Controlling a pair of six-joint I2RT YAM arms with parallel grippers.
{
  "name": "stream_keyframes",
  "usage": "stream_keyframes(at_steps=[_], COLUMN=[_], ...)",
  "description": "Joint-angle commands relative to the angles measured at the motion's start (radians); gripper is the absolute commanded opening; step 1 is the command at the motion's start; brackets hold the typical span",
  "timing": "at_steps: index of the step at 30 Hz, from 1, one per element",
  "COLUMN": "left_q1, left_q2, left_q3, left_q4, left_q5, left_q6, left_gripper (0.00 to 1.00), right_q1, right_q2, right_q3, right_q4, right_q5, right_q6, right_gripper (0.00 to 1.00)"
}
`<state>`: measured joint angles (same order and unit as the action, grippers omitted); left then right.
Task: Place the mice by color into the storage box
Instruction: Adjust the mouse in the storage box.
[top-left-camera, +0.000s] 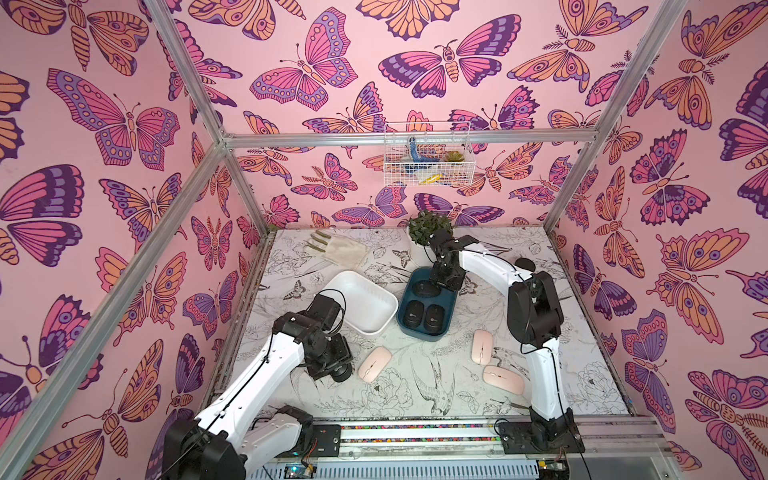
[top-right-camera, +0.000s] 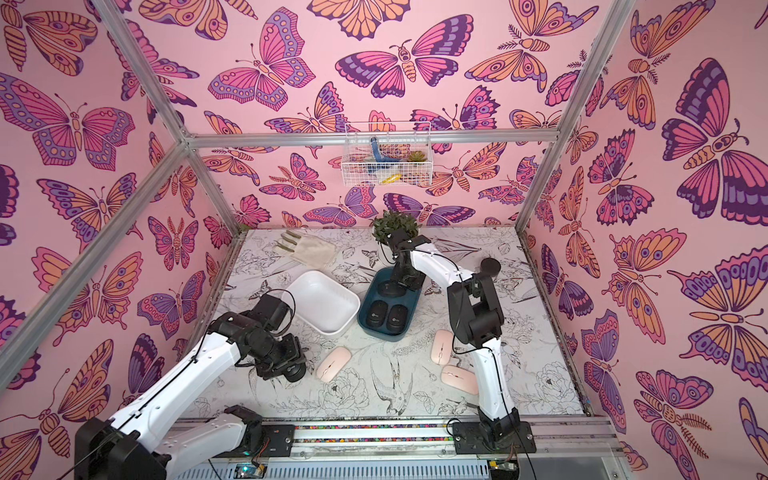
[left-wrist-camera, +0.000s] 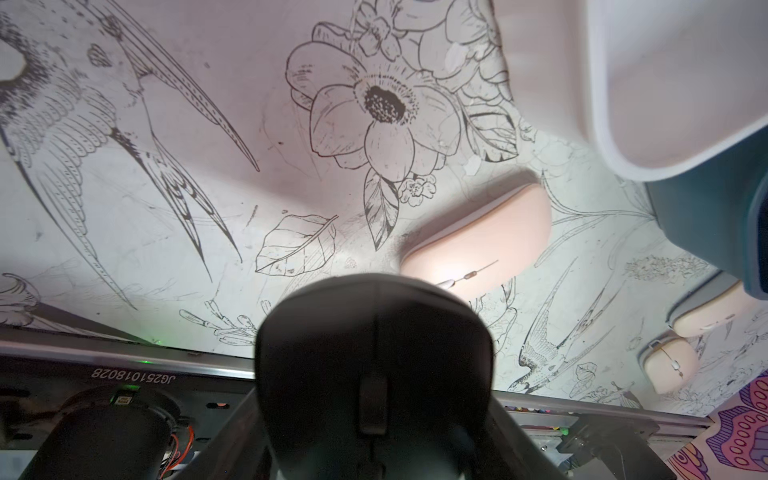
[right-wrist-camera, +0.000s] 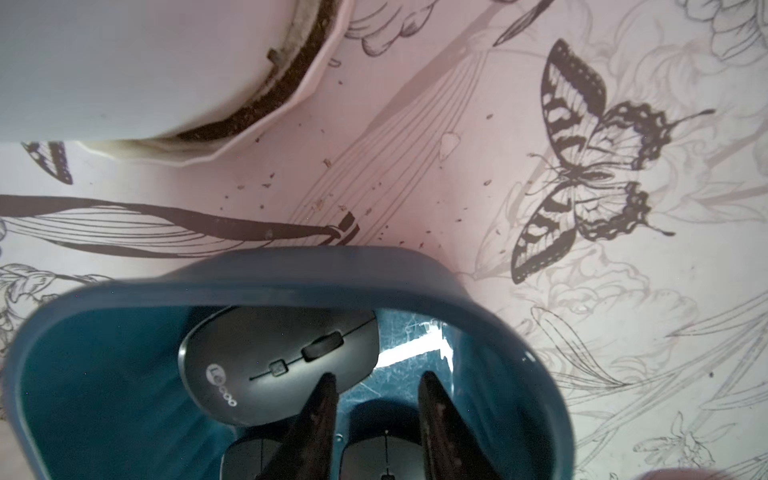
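The black rounded plastic mouse (left-wrist-camera: 374, 353) sits clamped by its sides in the left gripper (top-left-camera: 334, 365), low over the table. A flat pale-pink mouse (top-left-camera: 375, 363) lies just beside this gripper. The dark blue plastic box (top-left-camera: 424, 336) stands farther ahead, close against the white plastic box (top-left-camera: 361, 303). Three black mice (top-left-camera: 434, 319) lie inside it. The right gripper (right-wrist-camera: 378, 376) hangs over its free corner, jaws apart and empty. I think it should leave first. Then the left arm can lift over the rim and lower gently.
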<state>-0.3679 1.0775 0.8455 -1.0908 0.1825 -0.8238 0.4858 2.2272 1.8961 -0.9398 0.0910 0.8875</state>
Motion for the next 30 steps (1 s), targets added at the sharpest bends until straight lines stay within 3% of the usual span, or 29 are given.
stream_keyframes(at_steps=[1,20,30], left_q1=[-0.009,-0.025,-0.046], left_q2=[-0.025,-0.034,-0.016], left_q3=[0.043,0.113,0.152], left_q4=[-0.078,-0.112,-0.11], left_q5=[-0.024,-0.049,-0.056], left_q6=[0.0,0.011,0.006], left_gripper=[0.58,0.57,0.58], right_q1=[0.004,0.061,0.099], right_q2=[0.044,0.193,0.085], right_q3=[0.058,0.251,0.084], right_q4=[-0.067,-0.057,0.087], right_q5=[0.034,-0.023,-0.067], right_q6=[0.007,-0.206,-0.272], right_gripper=[0.36,0.36,0.36])
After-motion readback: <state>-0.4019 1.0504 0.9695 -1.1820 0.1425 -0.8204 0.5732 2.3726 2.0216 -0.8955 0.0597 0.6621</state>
